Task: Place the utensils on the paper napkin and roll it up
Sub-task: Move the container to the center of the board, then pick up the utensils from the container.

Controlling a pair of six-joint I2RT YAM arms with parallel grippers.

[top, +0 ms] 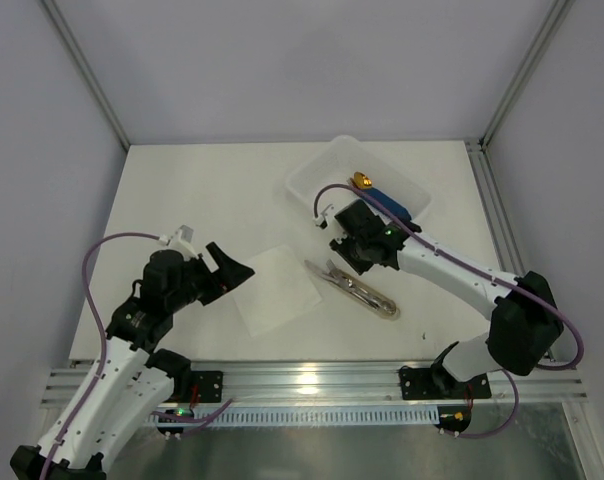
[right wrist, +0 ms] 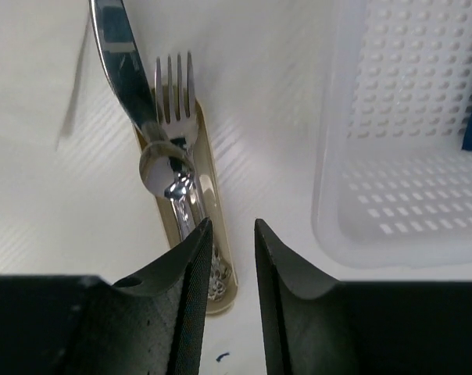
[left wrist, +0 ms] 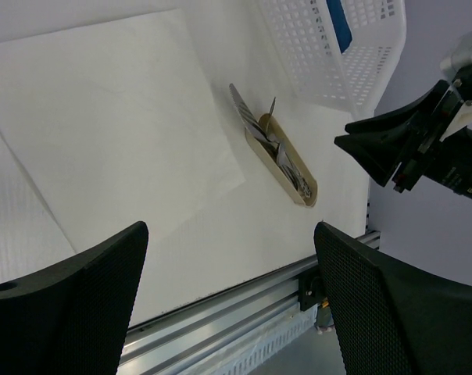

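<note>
Utensils (right wrist: 173, 94) of slim shiny silver metal, with fork tines and a knife blade showing, lie bundled in a beige oblong sleeve (right wrist: 223, 250). The tines and the blade stick out of the sleeve's end toward the top of the right wrist frame. In the top view the bundle lies right of centre on the white desk (top: 182, 190), just beside the right edge of the thin white square paper napkin (top: 277, 290) and not on it. Whether the knife tip touches the paper I cannot tell. The napkin lies flat and unrolled at the centre of that frame.

The right gripper (right wrist: 232, 234) hangs above the sleeve's near end, its jaws a small way apart with nothing between them. The left gripper (left wrist: 230, 230), at the lower left of the top view, stands wide apart and holds nothing. A white perforated plastic tray (top: 317, 165) with a blue-handled gold-tipped piece (top: 382, 195) sits at the upper right.

To my judgement no step is finished: the utensils must be moved onto the napkin, and then the rolling is left.
</note>
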